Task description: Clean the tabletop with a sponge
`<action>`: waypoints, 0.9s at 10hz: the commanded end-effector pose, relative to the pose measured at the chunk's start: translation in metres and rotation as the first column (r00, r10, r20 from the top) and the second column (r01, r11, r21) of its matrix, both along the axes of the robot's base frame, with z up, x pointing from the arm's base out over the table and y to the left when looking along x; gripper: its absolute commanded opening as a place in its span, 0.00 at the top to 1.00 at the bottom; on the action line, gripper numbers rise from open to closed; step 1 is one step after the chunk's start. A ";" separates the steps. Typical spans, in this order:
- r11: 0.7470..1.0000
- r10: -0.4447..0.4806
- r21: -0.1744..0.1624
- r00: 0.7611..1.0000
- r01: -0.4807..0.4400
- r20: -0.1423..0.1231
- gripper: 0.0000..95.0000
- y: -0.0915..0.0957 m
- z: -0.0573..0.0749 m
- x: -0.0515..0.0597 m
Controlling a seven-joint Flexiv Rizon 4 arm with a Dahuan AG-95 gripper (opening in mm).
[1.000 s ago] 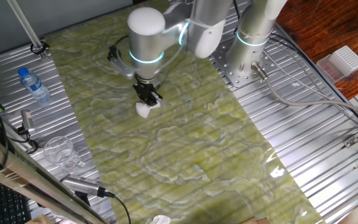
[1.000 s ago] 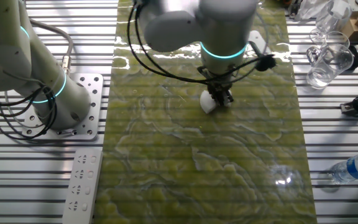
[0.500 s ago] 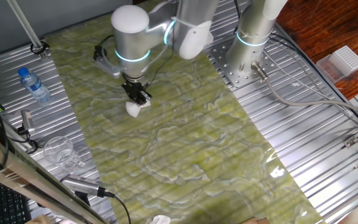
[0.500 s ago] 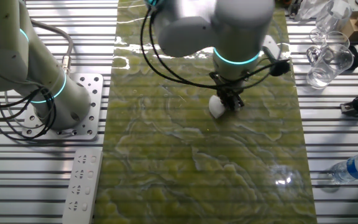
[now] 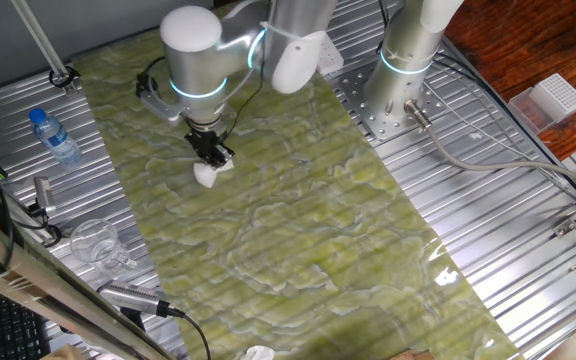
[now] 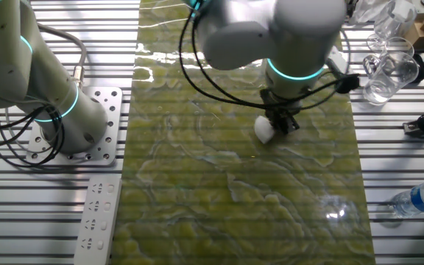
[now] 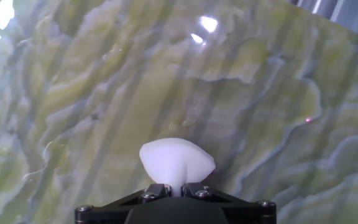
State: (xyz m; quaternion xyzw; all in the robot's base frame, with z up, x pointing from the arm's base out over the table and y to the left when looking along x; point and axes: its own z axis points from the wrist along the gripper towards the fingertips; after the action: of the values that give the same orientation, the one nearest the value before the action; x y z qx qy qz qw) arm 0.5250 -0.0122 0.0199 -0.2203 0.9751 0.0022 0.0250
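Observation:
The tabletop [image 5: 298,230] is a long glossy yellow-green sheet with pale wavy veins; it also shows in the other fixed view [image 6: 234,191] and fills the hand view [image 7: 104,81]. My black gripper [image 5: 211,155] is shut on the small white sponge [image 5: 206,175], pinching its top, with the sponge held just above the sheet near its far left part. In the other fixed view the gripper [image 6: 285,121] holds the sponge [image 6: 264,129] toward the sheet's right side. In the hand view the gripper [image 7: 174,188] squeezes the sponge [image 7: 176,160], which bulges out ahead of the fingers.
Ribbed grey metal panels [image 5: 488,200] flank the sheet. A water bottle [image 5: 55,138] and a clear glass [image 5: 95,243] stand at the left. A white ridged box [image 5: 555,98] sits far right. A white crumpled scrap [image 5: 257,353] lies at the front edge. The arm base [image 5: 408,70] stands behind.
My gripper has carried the sponge over the sheet, leftward and a little away in one fixed view, rightward in the other. The grip is unchanged.

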 end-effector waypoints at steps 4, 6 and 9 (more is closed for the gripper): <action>0.999 0.045 -0.029 0.999 -0.045 -0.006 1.00 -0.002 -0.004 0.011; 0.998 0.049 -0.037 0.999 -0.049 -0.007 1.00 -0.002 -0.007 0.014; 0.997 0.061 -0.045 0.998 -0.062 -0.011 1.00 -0.009 -0.007 0.018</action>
State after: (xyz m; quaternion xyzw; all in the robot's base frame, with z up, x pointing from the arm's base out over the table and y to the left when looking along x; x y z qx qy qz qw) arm 0.5438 -0.0223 0.0134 -0.2507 0.9677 -0.0201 0.0156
